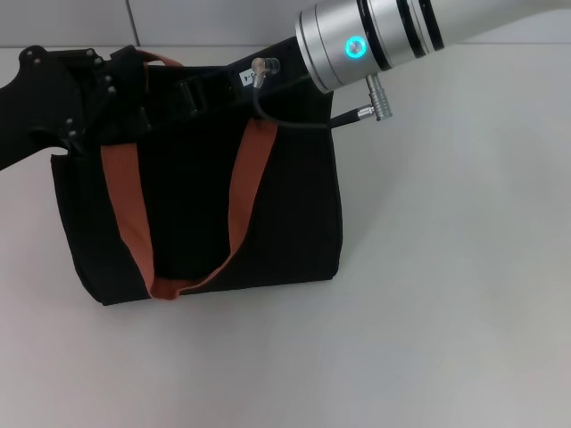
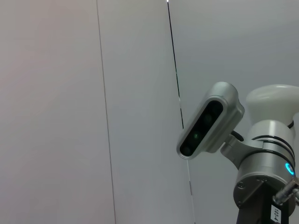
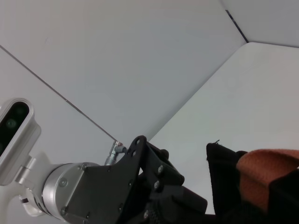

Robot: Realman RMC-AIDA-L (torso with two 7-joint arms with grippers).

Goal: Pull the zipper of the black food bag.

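On the white bench [image 1: 446, 294] stands the bag [image 1: 205, 232], left pincer [image 1: 85, 85] and right pincer [image 1: 214, 89] at its top edge; the left pincer is nearly closed, the right part open.

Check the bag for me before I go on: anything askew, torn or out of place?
Nothing looks damaged. The black food bag stands upright on the white table, orange straps draped down its front. The left tool is at its top left corner, the right arm over its top right. The zipper is hidden.
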